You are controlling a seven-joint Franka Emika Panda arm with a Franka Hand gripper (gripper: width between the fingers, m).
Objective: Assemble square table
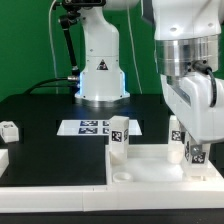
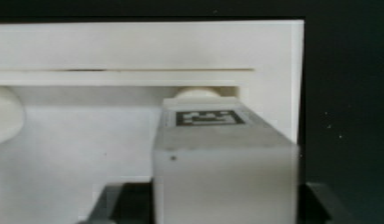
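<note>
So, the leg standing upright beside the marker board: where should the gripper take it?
Take the upright leg by its upper half, clamping two opposite flat sides and coming straight down from above. It stands vertical, its top is free, and nothing seems to crowd its sides.

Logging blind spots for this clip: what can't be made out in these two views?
- Exterior view: the gripper overlaps the held leg; whether it touches the square tabletop is unclear.
- Wrist view: blurred; that leg blocks the tabletop behind it.
- Exterior view: a white part at the view's left is cut off by the edge.
- Exterior view: marker board tags too small to read.
</note>
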